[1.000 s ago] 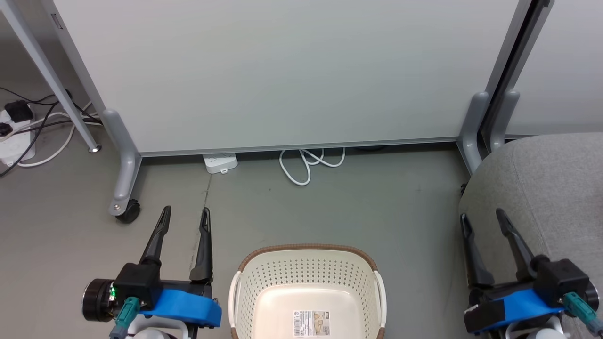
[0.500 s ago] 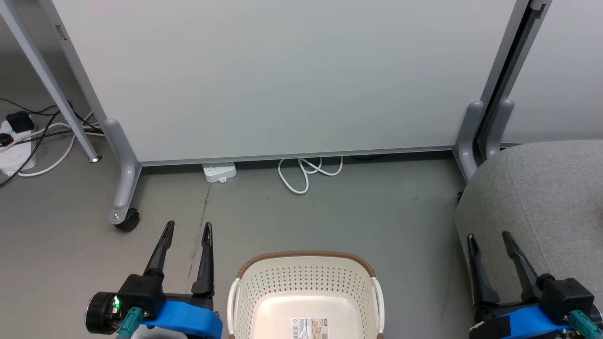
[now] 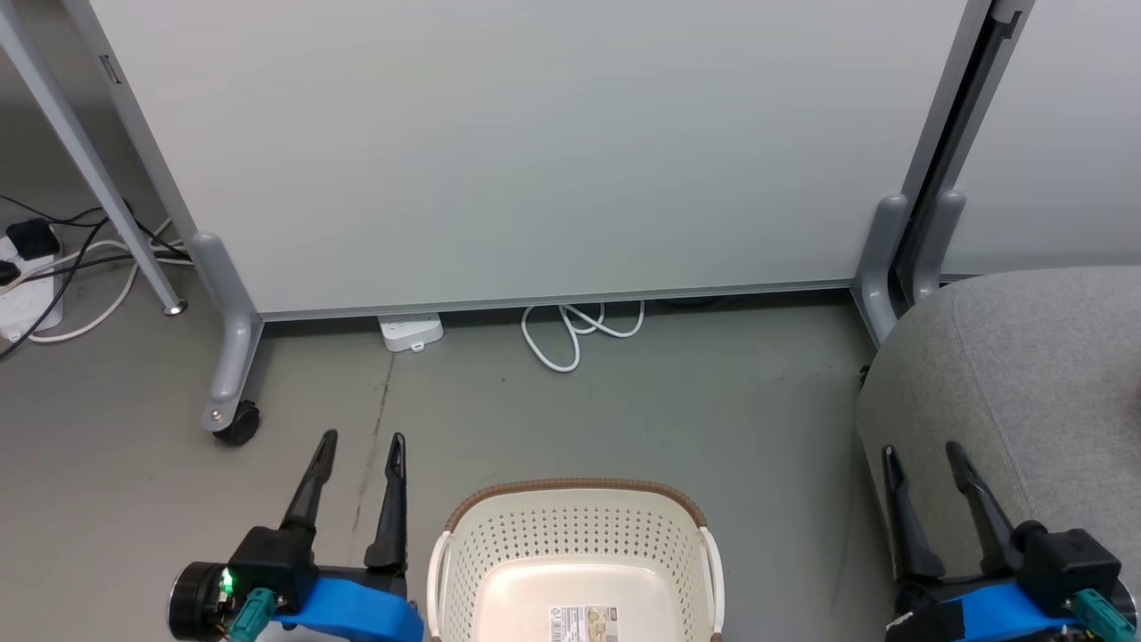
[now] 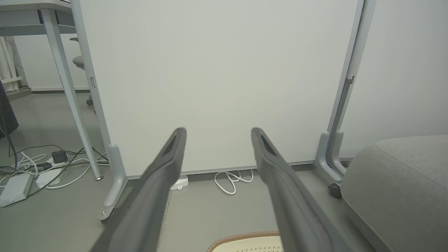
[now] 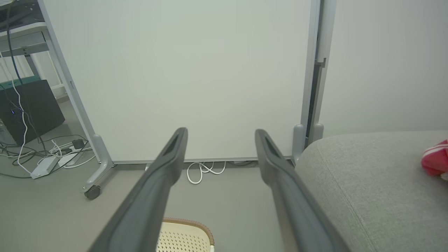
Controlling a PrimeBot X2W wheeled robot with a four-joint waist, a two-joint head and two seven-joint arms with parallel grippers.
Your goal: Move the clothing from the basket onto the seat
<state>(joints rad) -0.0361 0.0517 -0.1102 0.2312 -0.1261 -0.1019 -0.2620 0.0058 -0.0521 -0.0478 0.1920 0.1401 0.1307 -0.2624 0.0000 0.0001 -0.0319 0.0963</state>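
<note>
The cream basket with its brown rim stands on the floor at the bottom centre of the head view; its bare bottom shows a label and no fabric. My left gripper hangs open just left of it, nothing between its fingers. My right gripper is open too, over the near left edge of the grey seat. In the right wrist view a bit of red clothing with white stripes lies on the seat at the far right edge. The basket rim peeks in at the bottom of the left wrist view.
A white partition panel on grey wheeled legs stands behind the basket. A coiled white cable and a power strip lie at its foot. More cables and adapters sit at the far left beside a table leg.
The head camera has tilted, so the whole picture has slid down a little. Both grippers sit lower in the picture, still open and with nothing in them.
</note>
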